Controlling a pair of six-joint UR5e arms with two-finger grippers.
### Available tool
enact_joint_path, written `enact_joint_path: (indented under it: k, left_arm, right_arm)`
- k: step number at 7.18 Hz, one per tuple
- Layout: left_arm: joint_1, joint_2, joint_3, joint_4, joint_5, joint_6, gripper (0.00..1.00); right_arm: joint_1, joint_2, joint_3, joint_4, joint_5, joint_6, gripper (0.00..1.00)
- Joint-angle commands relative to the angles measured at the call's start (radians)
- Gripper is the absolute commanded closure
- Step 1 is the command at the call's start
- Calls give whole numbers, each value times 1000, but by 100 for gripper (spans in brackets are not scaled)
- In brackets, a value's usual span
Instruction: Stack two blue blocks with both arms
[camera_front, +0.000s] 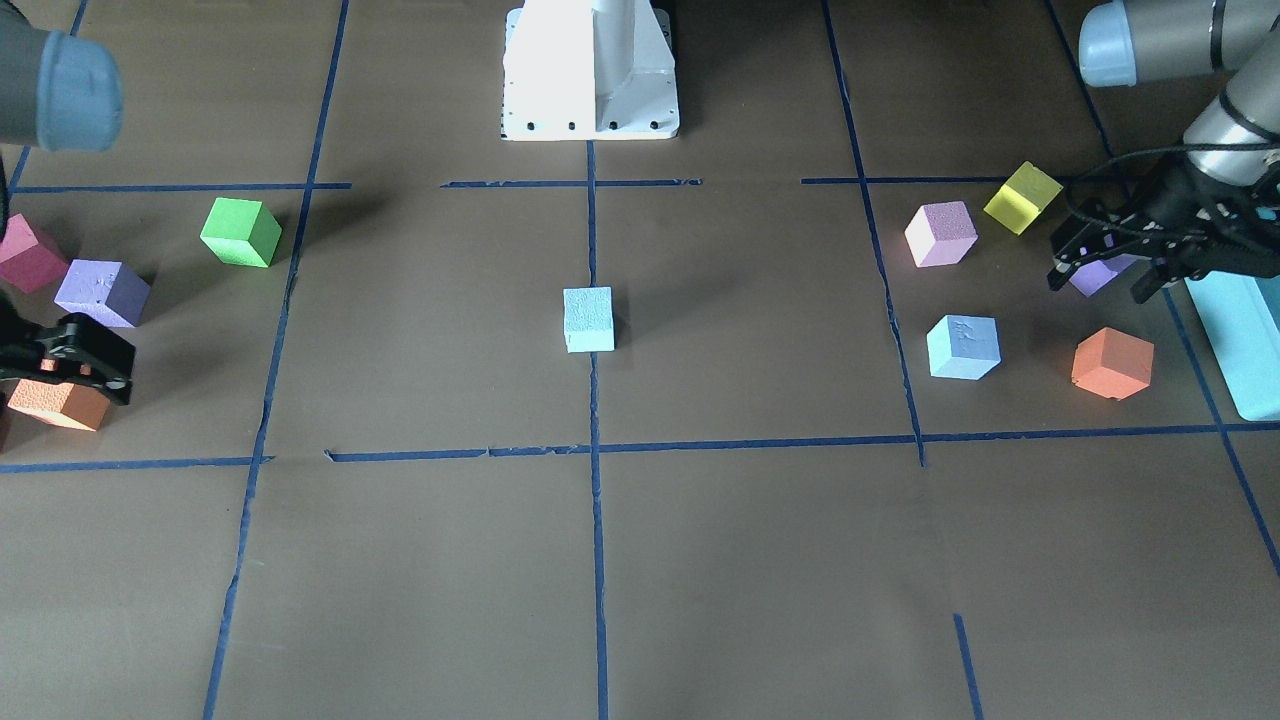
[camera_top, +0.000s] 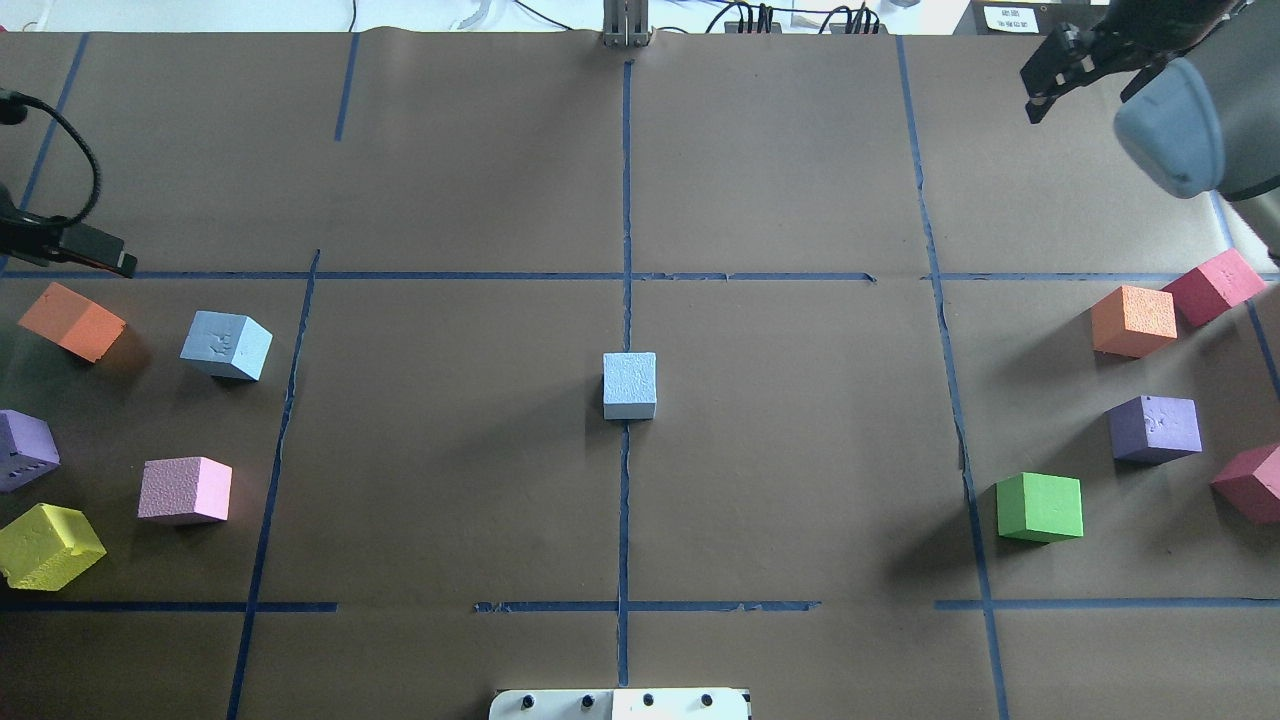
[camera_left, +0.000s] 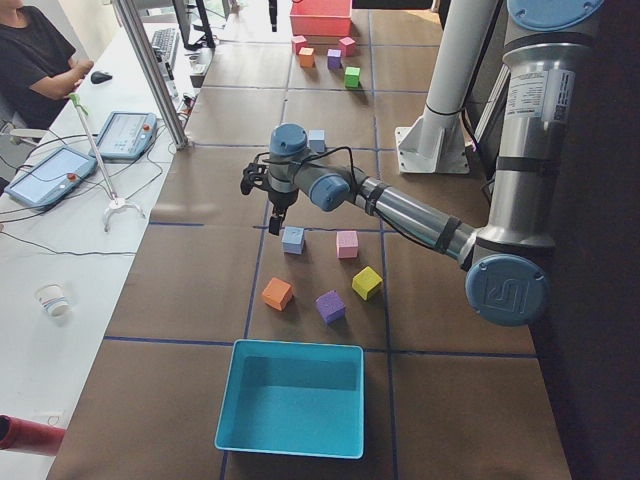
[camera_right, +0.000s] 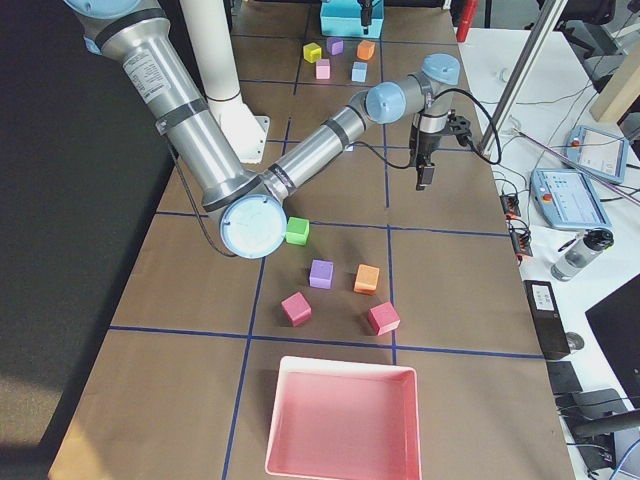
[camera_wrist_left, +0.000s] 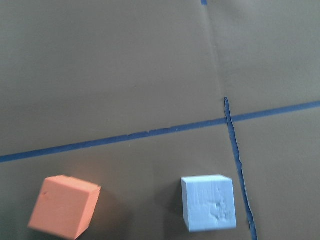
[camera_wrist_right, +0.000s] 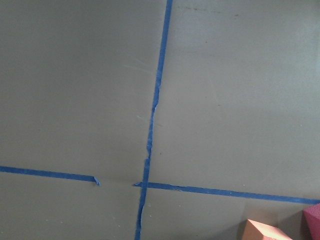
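One pale blue block (camera_top: 630, 385) stands alone on the centre tape line, also in the front view (camera_front: 588, 319). The second blue block (camera_top: 226, 345) lies on the robot's left among other cubes, and shows in the front view (camera_front: 963, 347) and low in the left wrist view (camera_wrist_left: 208, 202). My left gripper (camera_front: 1100, 277) is open and empty. It hovers above the table beside that block, over a purple cube. My right gripper (camera_top: 1085, 80) is open and empty, raised over the far right of the table. Neither wrist view shows its own fingers.
Orange (camera_top: 72, 320), purple (camera_top: 22, 450), pink (camera_top: 186, 490) and yellow (camera_top: 48, 545) cubes lie near the left blue block. Green (camera_top: 1040, 507), purple (camera_top: 1155, 428), orange (camera_top: 1133, 320) and red (camera_top: 1212, 285) cubes lie on the right. A teal box (camera_left: 290, 395) and a pink box (camera_right: 345, 420) stand at the table's ends.
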Motion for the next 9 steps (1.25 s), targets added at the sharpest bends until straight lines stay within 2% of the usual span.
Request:
enact_joint_path:
  k: [1,6,9]
  left_arm:
    - [127,-4,87,-130,129,-103,0]
    - [215,-47,141,-136,163,-169,0]
    - [250,-94,220,-138,189,-171,0]
  right_arm:
    - [68,-51,-2,5,49,-81,0]
    - [73,-73,0,13,52,-83,0]
    - [73,-75,-1,13,52,-81,0]
